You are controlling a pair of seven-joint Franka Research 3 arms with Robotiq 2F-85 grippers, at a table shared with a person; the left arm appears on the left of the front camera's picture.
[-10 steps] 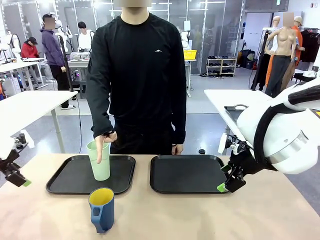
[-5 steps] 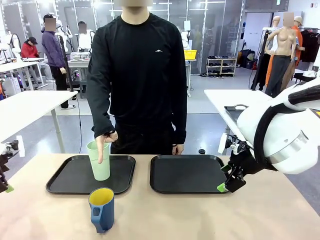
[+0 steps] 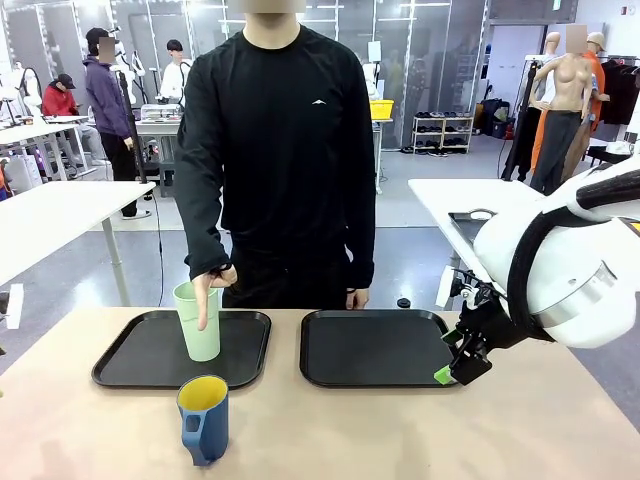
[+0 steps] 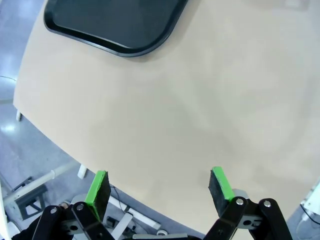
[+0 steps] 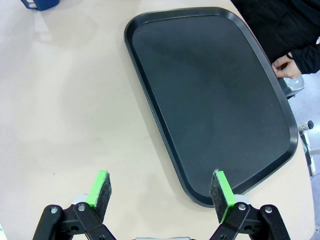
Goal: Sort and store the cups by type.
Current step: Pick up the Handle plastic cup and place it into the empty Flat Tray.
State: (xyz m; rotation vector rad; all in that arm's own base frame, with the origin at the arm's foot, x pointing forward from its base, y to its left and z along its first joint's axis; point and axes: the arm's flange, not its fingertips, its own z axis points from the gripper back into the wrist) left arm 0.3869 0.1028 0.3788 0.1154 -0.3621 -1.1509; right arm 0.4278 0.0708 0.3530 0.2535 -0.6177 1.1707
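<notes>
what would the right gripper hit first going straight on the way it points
Probably the bare tabletop just beside the black tray; depth is unclear, so the right gripper might clip its rim.

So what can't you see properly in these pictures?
- Inside the green tumbler: the front view looks at it side-on, and the person's hand hangs over the rim.
- Blue mug: right wrist view, nearly all cut off by the top edge.
- Black tray: left wrist view, far part cut off by the top edge.
</notes>
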